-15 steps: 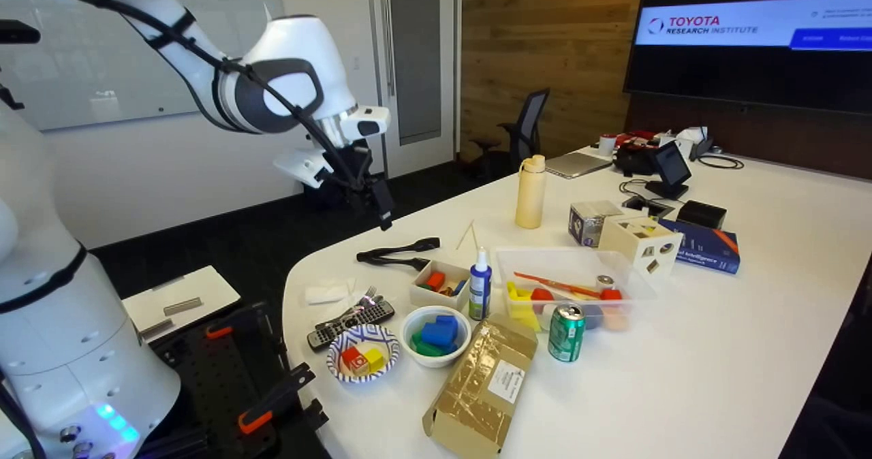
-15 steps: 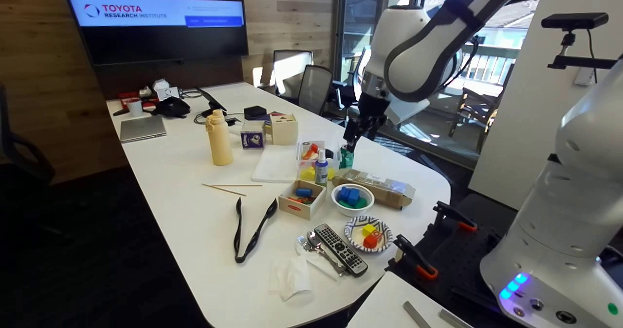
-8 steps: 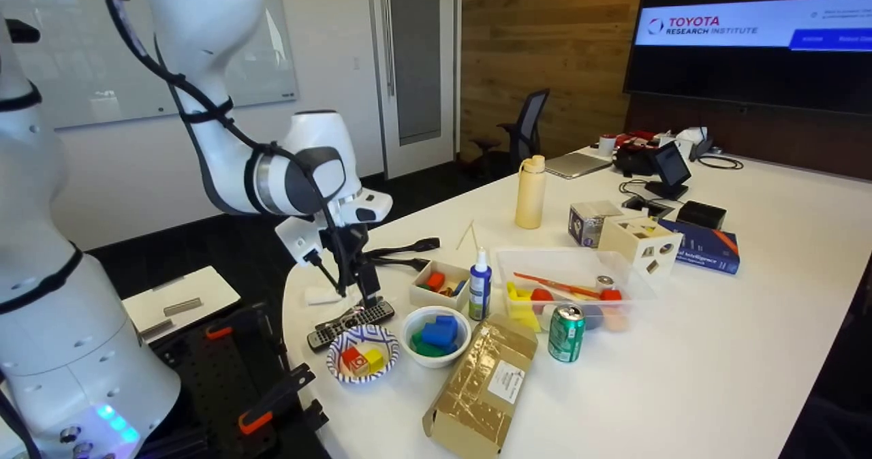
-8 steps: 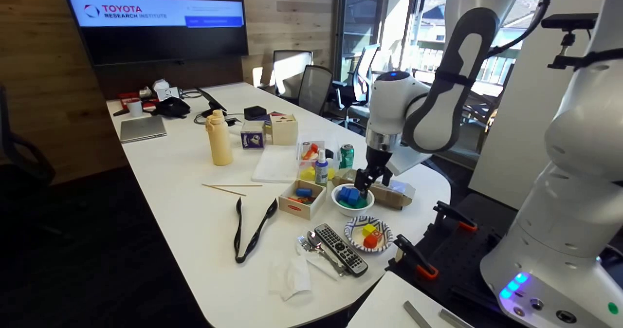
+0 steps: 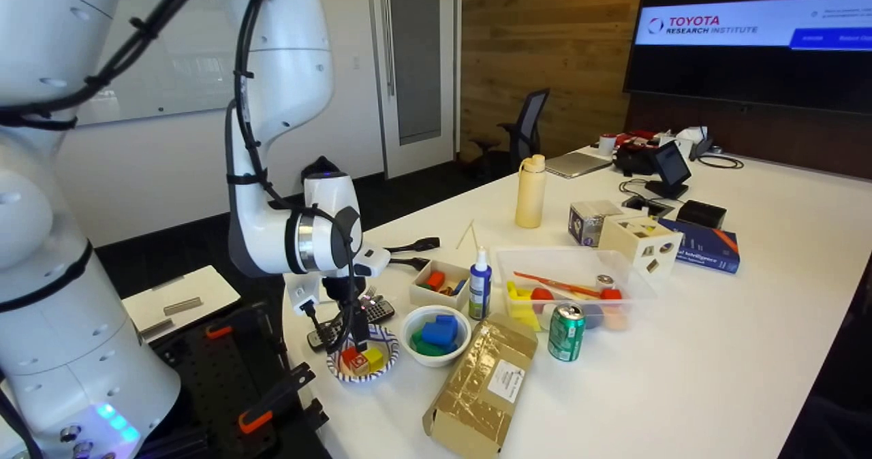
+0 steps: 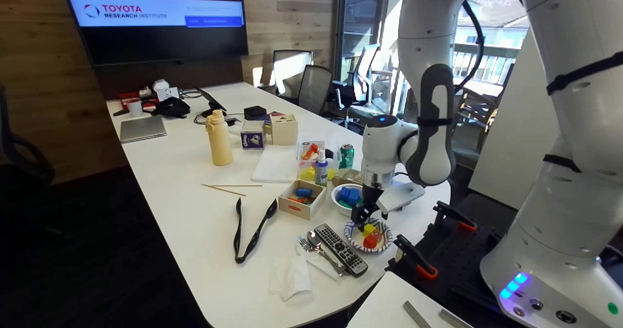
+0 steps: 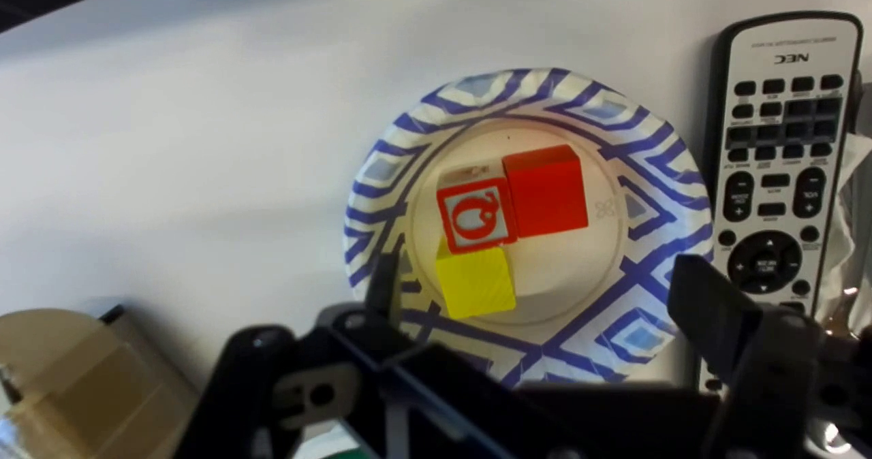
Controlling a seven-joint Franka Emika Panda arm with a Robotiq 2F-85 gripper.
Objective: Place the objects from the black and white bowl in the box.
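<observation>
The black and white bowl, a shallow paper bowl with a dark blue-and-white pattern [image 7: 531,91], shows in both exterior views [image 5: 390,366] [image 6: 354,243]. It holds a plain red block [image 7: 547,193], a red-edged letter block [image 7: 475,215] and a yellow block [image 7: 475,283], all touching. My gripper [image 7: 545,285] is open and empty over the bowl, fingers pointing down, with the yellow block nearer its left finger in the wrist view. The gripper also shows in an exterior view [image 6: 361,221]. A small wooden box [image 6: 295,208] and a clear plastic box [image 5: 545,261] both hold items; which is meant I cannot tell.
A white bowl [image 5: 411,353] with blue and green blocks stands beside the patterned bowl. A remote [image 7: 783,159] and cutlery lie on its other side. A cardboard package [image 5: 477,391], a spray bottle [image 5: 480,289] and a green can [image 5: 566,333] stand nearby.
My arm has swung toward its base and come down, past the white bowl, until the gripper is over the patterned bowl. The blocks have not moved.
</observation>
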